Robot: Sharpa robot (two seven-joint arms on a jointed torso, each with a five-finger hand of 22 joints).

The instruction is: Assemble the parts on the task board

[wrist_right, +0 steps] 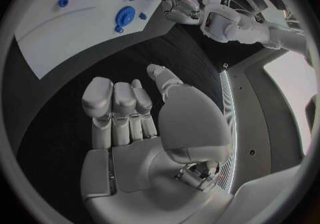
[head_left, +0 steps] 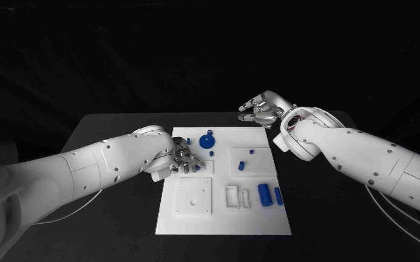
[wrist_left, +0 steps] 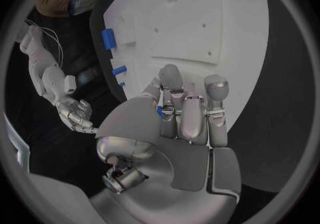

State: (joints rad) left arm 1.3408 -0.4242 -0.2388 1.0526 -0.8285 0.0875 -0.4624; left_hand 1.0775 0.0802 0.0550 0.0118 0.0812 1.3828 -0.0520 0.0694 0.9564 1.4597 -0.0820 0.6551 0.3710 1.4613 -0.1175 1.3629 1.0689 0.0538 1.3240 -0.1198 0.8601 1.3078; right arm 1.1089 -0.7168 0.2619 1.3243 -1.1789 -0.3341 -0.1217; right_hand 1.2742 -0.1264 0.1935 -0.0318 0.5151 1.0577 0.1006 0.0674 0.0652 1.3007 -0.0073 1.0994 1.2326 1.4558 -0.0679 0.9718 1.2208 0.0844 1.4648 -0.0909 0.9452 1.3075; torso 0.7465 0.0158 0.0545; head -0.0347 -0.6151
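We saw our left hand [head_left: 182,157] curled down on the white task board [head_left: 224,225] by its left edge, pinching a small blue part [wrist_left: 160,110], a round blue disc part [head_left: 207,140] just right of it, two blue cylinders [head_left: 270,195] at the board's right, our right hand [head_left: 261,110] past the far edge, fingers loosely apart, holding nothing.

Task board [head_left: 263,222]: white plate, flat, centre of bench | round blue part [head_left: 207,141]: near far edge | two blue cylinders [head_left: 265,194]: lying side by side, near right edge | small blue peg [head_left: 241,165]: mid-board.
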